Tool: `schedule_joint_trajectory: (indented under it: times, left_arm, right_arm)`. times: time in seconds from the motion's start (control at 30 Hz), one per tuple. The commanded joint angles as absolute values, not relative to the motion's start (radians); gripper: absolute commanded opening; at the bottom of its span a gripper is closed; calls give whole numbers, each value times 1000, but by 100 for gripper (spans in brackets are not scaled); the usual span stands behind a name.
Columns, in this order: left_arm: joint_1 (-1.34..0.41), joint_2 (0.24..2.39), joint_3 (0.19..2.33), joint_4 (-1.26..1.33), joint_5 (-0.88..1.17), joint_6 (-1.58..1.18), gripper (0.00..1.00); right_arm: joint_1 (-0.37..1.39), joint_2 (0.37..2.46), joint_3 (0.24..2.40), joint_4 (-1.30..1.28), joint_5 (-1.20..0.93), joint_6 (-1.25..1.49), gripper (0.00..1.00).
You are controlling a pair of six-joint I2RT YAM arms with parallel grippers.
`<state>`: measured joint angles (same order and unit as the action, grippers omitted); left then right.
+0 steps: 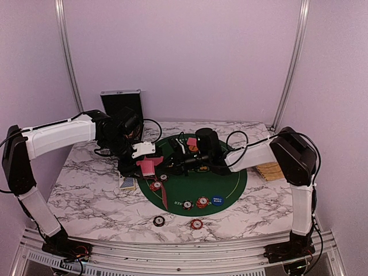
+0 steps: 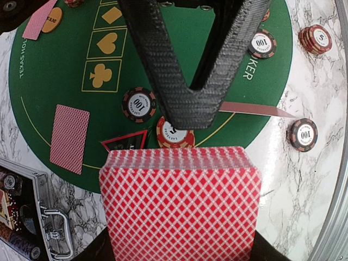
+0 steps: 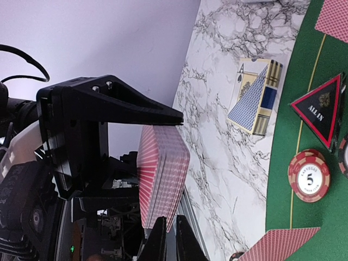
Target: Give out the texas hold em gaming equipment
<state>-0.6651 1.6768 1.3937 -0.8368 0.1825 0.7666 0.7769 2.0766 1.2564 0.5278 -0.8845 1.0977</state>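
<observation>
Holds the card deck [image 2: 179, 206] clenched in the left end effector [image 1: 144, 156] above the mat [image 2: 54, 70]; pinches the right end effector [image 2: 190, 111] closed at its edge. Risks dragging off several cards if pinched too deep.

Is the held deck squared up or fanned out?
Squared: the deck is one tight block in the left jaws, edges only slightly stepped.

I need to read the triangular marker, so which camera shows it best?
Right wrist: the triangular ALL IN marker lies in plain sight, lettering legible. Left wrist shows it partly hidden behind the held card deck. Top external: too small to pick out.
</observation>
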Motion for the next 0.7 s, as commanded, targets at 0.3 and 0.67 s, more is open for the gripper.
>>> schedule_joint_trajectory:
  times: [0.3,0.67]
  left_arm:
    - [-663,1664,1382,-842,187,770,0]
    - [-647,1648,1358,-842,187,767,0]
  right_arm:
    - [764,1996,1281,242,-801,859,24]
    - [797,2039,1366,-178,-620,499,60]
